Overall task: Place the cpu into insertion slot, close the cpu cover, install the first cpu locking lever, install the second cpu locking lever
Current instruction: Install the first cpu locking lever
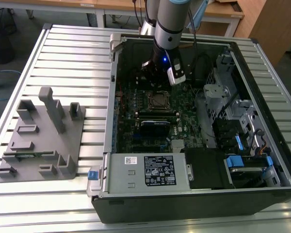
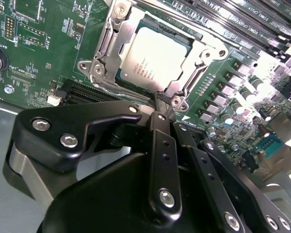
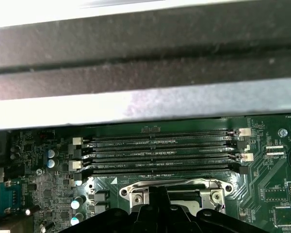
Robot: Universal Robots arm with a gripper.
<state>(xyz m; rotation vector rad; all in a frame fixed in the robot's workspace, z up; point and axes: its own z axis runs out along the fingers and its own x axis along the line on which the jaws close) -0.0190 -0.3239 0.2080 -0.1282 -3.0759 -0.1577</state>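
The cpu already sits in the insertion slot with the cpu cover closed flat over its edges, so seating and covering look done. The gripper hangs at the socket's 6 o'clock edge in the second wrist view, its jaws pinched together with nothing visibly between them, tips at a thin locking lever there, apparently to press it.

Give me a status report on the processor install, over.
Gripper shut, tips at the socket's edge. Chip seated in the socket, cover down around it. Nothing in the way on the green board.
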